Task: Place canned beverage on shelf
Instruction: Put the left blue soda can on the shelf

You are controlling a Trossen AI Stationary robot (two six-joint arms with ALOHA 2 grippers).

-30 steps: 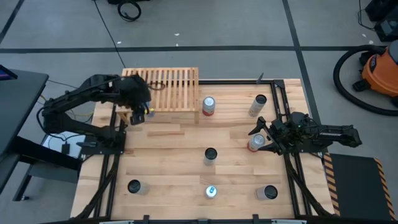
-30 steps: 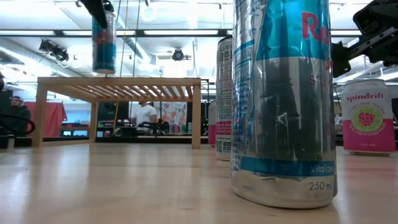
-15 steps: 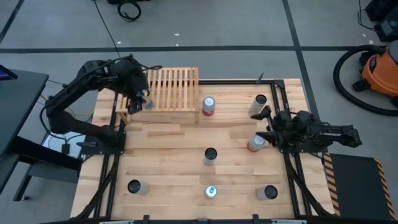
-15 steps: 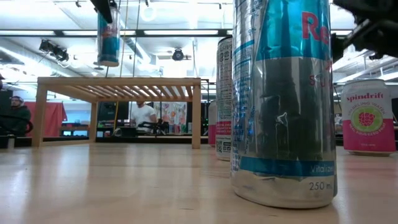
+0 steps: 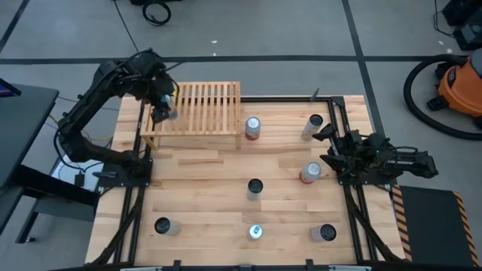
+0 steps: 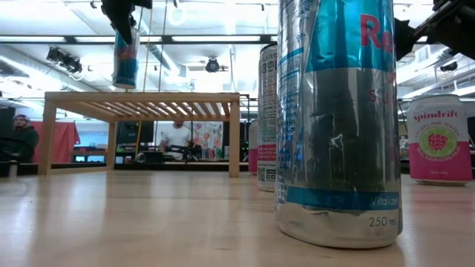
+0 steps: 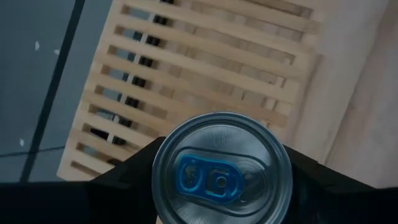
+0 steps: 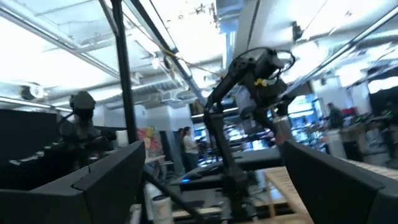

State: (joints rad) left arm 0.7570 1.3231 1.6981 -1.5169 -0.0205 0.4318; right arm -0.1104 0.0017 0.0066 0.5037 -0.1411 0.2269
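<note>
Above the left end of the slatted wooden shelf (image 5: pixel 197 109), the left gripper (image 5: pixel 163 106) is clenched around a blue-and-silver can (image 6: pixel 125 59), holding it upright in the air. Seen from table height, the can hangs clear of the shelf top (image 6: pixel 141 96), not touching the slats. From the wrist of that arm, the can's silver lid with its blue tab (image 7: pixel 222 171) fills the space between the dark fingers (image 7: pixel 118 186), with the shelf slats (image 7: pixel 205 68) spread out below and beyond it.

The shelf stands at the far left part of the wooden table (image 5: pixel 211 196), with nothing resting on its slats. On the table's right side, the right gripper (image 5: pixel 329 143) waits with its fingers spread wide and nothing between them, raised just beside a pink-and-white can (image 5: pixel 309 172) and near a silver can (image 5: pixel 312 126) farther back.

More cans stand about the tabletop: a silver-topped can (image 5: pixel 252 127) with a red base just beside the shelf's right leg, a dark-topped can (image 5: pixel 254 188) in the middle, and three cans along the near edge, of which the blue-tabbed can (image 5: pixel 256 232) looms large at table height (image 6: pixel 338 119). People (image 6: pixel 177 137) are visible in the room behind the shelf.
</note>
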